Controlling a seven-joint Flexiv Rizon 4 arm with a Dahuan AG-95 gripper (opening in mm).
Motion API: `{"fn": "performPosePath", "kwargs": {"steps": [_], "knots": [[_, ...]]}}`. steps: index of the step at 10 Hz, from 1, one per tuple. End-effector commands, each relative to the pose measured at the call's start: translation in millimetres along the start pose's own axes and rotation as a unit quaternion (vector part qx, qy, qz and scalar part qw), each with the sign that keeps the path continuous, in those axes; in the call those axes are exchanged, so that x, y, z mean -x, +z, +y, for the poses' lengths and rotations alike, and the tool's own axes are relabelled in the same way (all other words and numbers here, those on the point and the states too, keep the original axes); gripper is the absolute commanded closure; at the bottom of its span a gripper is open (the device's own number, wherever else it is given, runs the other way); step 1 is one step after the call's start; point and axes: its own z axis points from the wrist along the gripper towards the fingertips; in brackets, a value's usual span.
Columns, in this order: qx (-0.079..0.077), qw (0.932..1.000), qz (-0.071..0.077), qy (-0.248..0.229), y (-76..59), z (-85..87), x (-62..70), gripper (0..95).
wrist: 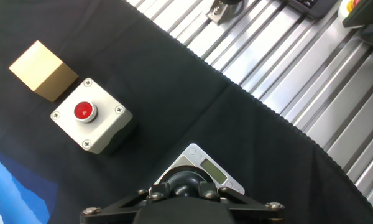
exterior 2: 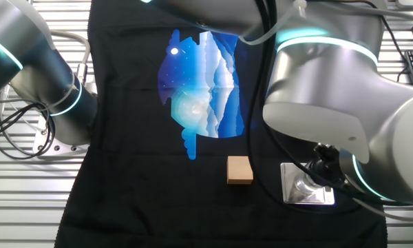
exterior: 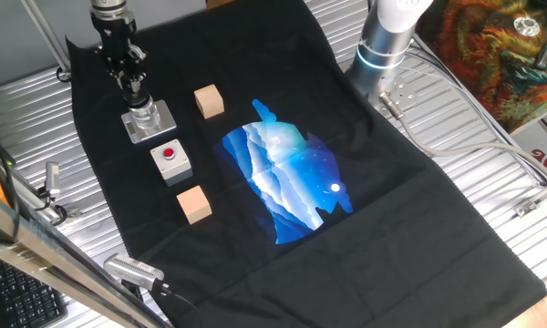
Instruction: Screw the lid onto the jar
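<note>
1. The gripper [exterior: 132, 85] points straight down over the jar [exterior: 144, 115], which stands on a grey digital scale near the far left edge of the black cloth [exterior: 392, 200].
2. The fingers meet the top of the jar, where the lid [wrist: 188, 182] sits — a dark round cap right under the hand camera. Whether the fingers are clamped on it or loose I cannot tell.
3. In the other fixed view the arm hides most of the jar; only the shiny scale and a bit of the jar show.
4. A grey box with a red button [exterior: 171, 161] sits just in front of the scale, close but apart.
5. Two wooden cubes lie on the cloth — one [exterior: 209, 101] beside the jar towards the blue print [exterior: 287, 178], one [exterior: 193, 203] nearer the camera past the button box.
</note>
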Motion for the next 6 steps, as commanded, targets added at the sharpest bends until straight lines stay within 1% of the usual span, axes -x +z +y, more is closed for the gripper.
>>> {"fn": "performPosePath", "kwargs": {"steps": [1,3,5,6], "knots": [[0.000,1.0000,0.000,0.000,-0.3,0.6,-0.3,95.0],[-0.001,1.0000,0.000,0.001,1.0,1.1,0.8,95.0],[-0.003,1.0000,-0.001,0.003,5.4,3.0,2.5,95.0],[-0.002,1.0000,0.002,0.003,4.4,3.5,2.3,95.0]]}}
